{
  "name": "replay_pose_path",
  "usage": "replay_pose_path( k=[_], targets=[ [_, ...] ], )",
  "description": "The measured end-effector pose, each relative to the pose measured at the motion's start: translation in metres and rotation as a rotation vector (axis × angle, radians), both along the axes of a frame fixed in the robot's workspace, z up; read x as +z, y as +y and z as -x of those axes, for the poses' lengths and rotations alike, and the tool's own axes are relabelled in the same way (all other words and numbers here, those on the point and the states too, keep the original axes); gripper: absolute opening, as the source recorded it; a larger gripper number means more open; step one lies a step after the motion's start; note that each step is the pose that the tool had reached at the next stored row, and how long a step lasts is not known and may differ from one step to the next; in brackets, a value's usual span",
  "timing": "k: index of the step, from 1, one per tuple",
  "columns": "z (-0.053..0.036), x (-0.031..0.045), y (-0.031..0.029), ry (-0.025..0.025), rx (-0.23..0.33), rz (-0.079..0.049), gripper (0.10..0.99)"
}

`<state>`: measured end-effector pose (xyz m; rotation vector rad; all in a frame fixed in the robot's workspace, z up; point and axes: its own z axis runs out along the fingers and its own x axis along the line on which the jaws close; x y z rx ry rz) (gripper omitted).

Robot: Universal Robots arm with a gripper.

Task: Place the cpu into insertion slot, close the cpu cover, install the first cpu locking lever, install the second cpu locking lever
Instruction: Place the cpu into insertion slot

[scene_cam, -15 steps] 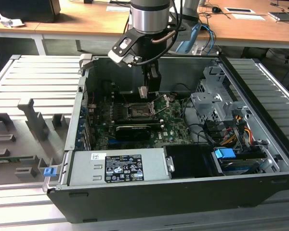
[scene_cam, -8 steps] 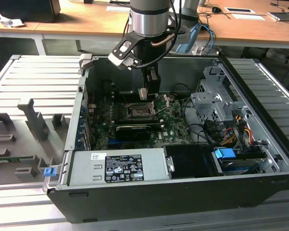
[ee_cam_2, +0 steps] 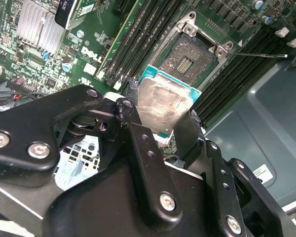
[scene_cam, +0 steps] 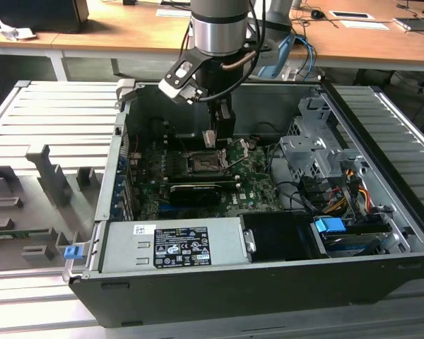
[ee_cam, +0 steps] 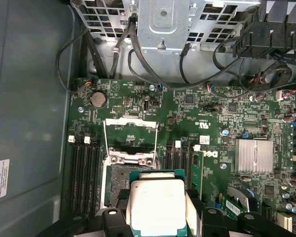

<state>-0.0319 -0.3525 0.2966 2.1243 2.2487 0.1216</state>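
My gripper [scene_cam: 213, 141] is shut on the cpu [scene_cam: 209, 138] and hangs inside the open computer case, a little above the motherboard. In both wrist views the cpu [ee_cam_2: 165, 106] [ee_cam: 158, 205] is a silvery square on a green base, pinched by its edges between two black fingers [ee_cam_2: 138, 136]. The insertion slot [ee_cam_2: 187, 57] [ee_cam: 119, 177] lies open just beyond the chip, with its dark contact field bare. In the first wrist view the cpu cover [ee_cam: 129, 127] stands flipped open on the far side of the slot. A thin wire locking lever [ee_cam_2: 261, 55] sticks out beside the slot.
Black memory slots [ee_cam: 86, 173] flank the socket. A black graphics card [scene_cam: 194, 192] lies just in front of it in the exterior view. The metal drive cage [scene_cam: 318, 152], loose cables [ee_cam: 153, 79], a heatsink [ee_cam: 254, 155] and the power supply [scene_cam: 173, 244] crowd the case.
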Motion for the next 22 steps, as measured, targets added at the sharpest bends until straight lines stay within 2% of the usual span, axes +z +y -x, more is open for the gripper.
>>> replay_pose_path(
  k=[12,17,22],
  targets=[
    [0.0003,-0.0027,0.0000,0.0000,0.000,0.000,0.529],
    [0.0020,-0.0062,0.0004,0.0000,-0.025,0.000,0.529],
    [0.0040,-0.0107,0.0004,0.0000,-0.026,0.000,0.529]
  ],
)
